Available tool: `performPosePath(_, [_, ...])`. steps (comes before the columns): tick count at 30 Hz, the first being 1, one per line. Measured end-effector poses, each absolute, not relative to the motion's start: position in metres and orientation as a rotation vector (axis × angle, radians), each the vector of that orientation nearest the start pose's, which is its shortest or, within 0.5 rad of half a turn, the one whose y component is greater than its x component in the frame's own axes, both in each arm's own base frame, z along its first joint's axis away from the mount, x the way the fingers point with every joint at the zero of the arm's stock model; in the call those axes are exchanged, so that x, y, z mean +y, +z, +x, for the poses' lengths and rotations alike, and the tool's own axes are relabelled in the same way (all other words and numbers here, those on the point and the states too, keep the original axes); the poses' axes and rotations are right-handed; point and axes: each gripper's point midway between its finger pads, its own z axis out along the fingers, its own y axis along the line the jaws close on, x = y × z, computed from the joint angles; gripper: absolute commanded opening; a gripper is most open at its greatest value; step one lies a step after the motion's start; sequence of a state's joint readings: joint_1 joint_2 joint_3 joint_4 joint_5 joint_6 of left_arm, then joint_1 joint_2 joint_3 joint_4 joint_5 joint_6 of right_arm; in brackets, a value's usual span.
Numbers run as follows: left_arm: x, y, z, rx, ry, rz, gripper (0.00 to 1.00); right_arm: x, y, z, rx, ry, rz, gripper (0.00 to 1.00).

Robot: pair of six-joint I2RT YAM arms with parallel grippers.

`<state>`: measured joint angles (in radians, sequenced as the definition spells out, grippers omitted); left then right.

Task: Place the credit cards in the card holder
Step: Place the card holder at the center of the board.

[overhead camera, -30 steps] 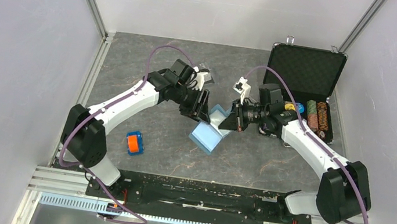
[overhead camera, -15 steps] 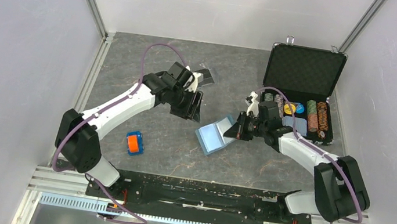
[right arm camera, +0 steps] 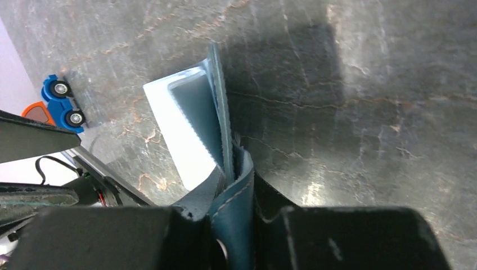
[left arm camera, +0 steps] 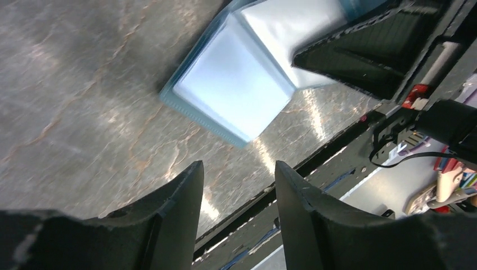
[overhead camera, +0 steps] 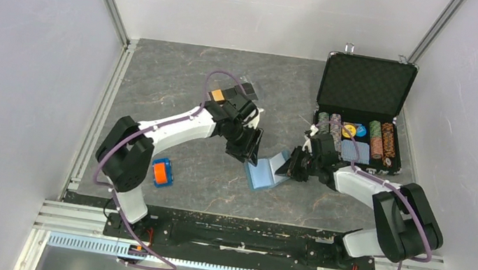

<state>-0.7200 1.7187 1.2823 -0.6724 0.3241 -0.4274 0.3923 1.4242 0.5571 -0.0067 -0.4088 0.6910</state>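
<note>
Top view: card holder [overhead camera: 263, 174] lies open on tabletop [overhead camera: 179, 101], between arms. Right tool [overhead camera: 292, 165] grips flap nearest right arm. Left tool [overhead camera: 249, 149] hovers just beside holder's far edge.

Left wrist: jaws part-open, empty (nothing gripped); holder's pale interior [left arm camera: 236, 90] below.

Right wrist: teal flap pinched tight between jaws.

Step, judged: holder being held open. Next: left tool moves, empty, over open holder to flap by right gripper.

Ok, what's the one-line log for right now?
left gripper: open, empty, by card holder | right gripper: shut on its flap
</note>
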Motion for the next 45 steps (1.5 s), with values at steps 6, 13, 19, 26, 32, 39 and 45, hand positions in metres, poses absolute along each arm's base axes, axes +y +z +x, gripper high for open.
performPosePath(6, [-0.335, 0.086, 0.24, 2.804, -0.847, 0.507, 0.48, 0.199, 0.021, 0.234, 2.623, 0.941, 0.284, 0.49])
performPosePath(13, [-0.371, 0.07, 0.25, 2.806, -0.903, 0.555, 0.4, 0.199, 0.032, 0.234, 2.589, 0.953, 0.285, 0.68])
performPosePath(19, [-0.39, 0.046, 0.247, 2.847, -0.894, 0.6, 0.39, 0.19, 0.036, 0.229, 2.641, 0.874, 0.241, 0.75])
performPosePath(26, [-0.4, 0.027, 0.234, 2.89, -0.885, 0.654, 0.37, 0.176, 0.048, 0.23, 2.657, 0.749, 0.154, 0.73])
performPosePath(32, [-0.407, 0.025, 0.228, 2.893, -0.871, 0.708, 0.31, 0.168, 0.067, 0.242, 2.623, 0.663, 0.047, 0.63])
performPosePath(39, [-0.403, 0.022, 0.224, 2.897, -0.829, 0.788, 0.31, 0.169, 0.069, 0.247, 2.6, 0.656, -0.028, 0.26])
performPosePath(45, [-0.4, 0.021, 0.22, 2.894, -0.822, 0.839, 0.35, 0.18, 0.065, 0.253, 2.591, 0.718, -0.075, 0.0])
